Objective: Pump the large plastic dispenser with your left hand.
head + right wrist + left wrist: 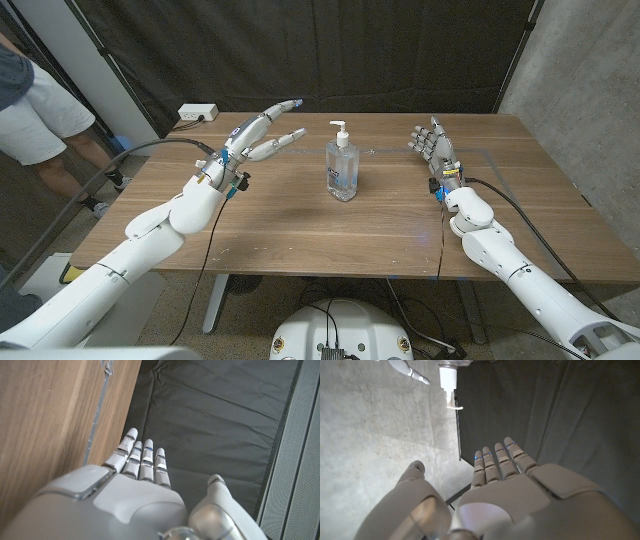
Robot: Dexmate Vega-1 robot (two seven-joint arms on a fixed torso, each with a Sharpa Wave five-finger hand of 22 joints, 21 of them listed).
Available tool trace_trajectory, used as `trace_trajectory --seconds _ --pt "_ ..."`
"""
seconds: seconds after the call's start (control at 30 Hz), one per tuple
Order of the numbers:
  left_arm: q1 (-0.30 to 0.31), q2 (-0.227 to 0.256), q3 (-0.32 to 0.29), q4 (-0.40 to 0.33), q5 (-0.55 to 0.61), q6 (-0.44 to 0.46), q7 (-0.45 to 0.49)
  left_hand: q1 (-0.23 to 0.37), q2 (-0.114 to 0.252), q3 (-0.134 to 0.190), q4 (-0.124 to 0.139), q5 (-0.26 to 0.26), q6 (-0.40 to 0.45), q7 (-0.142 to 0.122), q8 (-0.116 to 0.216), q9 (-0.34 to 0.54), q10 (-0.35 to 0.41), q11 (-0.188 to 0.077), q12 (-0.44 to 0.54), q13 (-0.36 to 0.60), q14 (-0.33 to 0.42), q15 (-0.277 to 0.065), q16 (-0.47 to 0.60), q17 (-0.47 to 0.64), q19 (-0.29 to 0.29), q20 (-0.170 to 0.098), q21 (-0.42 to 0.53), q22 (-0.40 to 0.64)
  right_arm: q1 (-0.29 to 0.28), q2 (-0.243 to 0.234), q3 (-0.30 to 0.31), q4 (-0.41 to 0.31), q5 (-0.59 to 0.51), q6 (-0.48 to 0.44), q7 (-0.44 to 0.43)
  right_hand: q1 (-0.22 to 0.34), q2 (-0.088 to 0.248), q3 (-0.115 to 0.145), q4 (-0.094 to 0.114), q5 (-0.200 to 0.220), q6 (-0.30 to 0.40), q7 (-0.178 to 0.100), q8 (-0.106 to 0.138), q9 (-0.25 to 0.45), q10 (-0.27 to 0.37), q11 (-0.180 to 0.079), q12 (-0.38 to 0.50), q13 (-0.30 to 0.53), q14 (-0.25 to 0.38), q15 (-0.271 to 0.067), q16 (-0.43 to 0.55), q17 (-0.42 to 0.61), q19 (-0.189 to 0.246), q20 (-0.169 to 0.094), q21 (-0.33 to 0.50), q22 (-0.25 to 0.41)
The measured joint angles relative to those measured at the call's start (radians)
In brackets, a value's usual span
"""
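Ideally the open, empty left hand (255,136), raised left of the frame-centre dispenser (341,167), should settle squarely over the pump head (339,126) and press straight down.

wooden table (300,230) | dispenser (341,166) upright near centre | power strip (197,113) far-left corner
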Motion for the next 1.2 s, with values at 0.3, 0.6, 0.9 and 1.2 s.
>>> trace_trajectory --seconds 0.3,0.6,0.9,1.2 --pt "-0.021 0.069 0.02 -0.136 0.092 0.166 -0.055 0.0 0.016 0.0 0.0 0.0 0.045 -0.03 -0.005 0.0 0.041 -0.04 -0.008 0.003 0.0 0.0 -0.008 0.005 -0.061 0.086 -0.016 0.013 0.006 -0.002 0.01 0.038 0.033 0.012 0.042 0.0 0.0 0.0 0.0 0.0 0.0 0.0 0.0 0.0 0.004 -0.004 0.0 0.0 0.0 0.0 -0.004 0.0 0.0 0.0 0.0 0.0" --pt "-0.043 0.1 0.038 -0.198 0.138 0.266 -0.095 -0.001 0.015 -0.015 0.013 0.0 0.189 -0.049 0.022 0.0 0.16 -0.071 0.009 0.005 0.029 -0.018 -0.002 0.003 -0.083 0.097 -0.023 0.014 0.002 0.0 0.023 0.064 0.049 0.024 0.058 0.0 0.0 0.0 0.0 0.0 0.0 0.0 0.0 0.0 0.004 -0.004 0.0 0.0 0.0 0.0 -0.004 0.0 -0.004 0.004 -0.004 0.0" --pt "-0.103 0.14 0.083 -0.255 0.17 0.318 -0.126 -0.007 0.009 -0.023 0.017 0.0 0.246 -0.05 0.03 -0.003 0.213 -0.079 0.016 0.005 0.05 -0.017 -0.002 0.003 -0.088 0.091 -0.023 0.014 -0.008 0.006 0.027 0.076 0.067 0.042 0.071 0.0 0.0 0.0 0.0 0.0 0.005 -0.005 0.0 0.0 0.004 -0.004 0.0 0.0 -0.007 0.004 -0.004 0.0 -0.005 0.005 -0.007 0.0" --pt "-0.155 0.154 0.121 -0.281 0.206 0.36 -0.172 -0.007 0.009 -0.027 0.021 0.0 0.29 -0.057 0.037 -0.003 0.251 -0.08 0.016 0.005 0.062 -0.017 0.005 0.003 -0.101 0.089 -0.023 0.014 -0.026 0.009 0.028 0.07 0.069 0.046 0.065 0.0 0.0 0.0 0.0 0.0 0.002 -0.009 0.0 0.0 0.0 -0.007 0.0 0.0 -0.007 0.004 -0.004 0.0 -0.009 0.009 -0.011 0.0"
